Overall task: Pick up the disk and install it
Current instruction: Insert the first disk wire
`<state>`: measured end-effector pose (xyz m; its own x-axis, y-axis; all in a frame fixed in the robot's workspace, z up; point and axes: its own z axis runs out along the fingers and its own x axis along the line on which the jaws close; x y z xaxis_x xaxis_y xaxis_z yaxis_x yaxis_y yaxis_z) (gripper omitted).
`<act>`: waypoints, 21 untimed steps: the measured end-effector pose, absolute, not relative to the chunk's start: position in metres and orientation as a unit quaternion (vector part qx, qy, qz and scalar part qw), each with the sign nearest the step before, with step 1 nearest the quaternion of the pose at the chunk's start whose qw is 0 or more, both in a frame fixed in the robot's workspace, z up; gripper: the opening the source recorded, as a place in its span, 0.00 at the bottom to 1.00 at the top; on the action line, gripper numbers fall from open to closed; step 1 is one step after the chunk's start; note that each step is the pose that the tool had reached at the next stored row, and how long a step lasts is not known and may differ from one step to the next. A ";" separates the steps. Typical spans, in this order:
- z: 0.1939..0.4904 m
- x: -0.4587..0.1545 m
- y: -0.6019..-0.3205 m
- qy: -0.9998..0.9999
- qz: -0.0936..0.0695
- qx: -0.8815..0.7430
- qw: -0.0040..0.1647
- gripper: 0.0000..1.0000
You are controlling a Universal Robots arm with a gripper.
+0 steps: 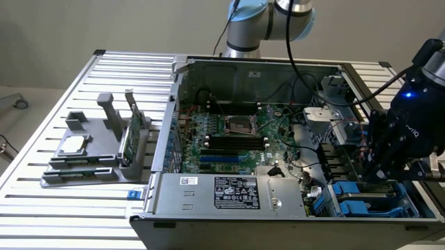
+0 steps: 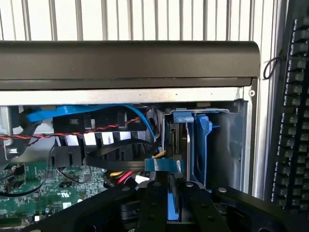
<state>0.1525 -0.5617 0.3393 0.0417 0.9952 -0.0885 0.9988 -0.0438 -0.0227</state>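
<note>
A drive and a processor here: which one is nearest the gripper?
The blue-railed disk inside the case, right between the fingers of the gripper. The small silver processor lies flat on the grey stand outside the case, at the exterior view's left.

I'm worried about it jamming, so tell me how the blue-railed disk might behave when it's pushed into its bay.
The disk, seen edge-on, looks like a solid slab, so probably stiff and heavy for its size. Its blue rails look plastic and may slide but bind if tilted. The cables right beside it could snag.
</note>
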 end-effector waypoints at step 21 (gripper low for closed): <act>0.338 0.164 -0.565 0.681 -0.042 0.730 0.021 0.16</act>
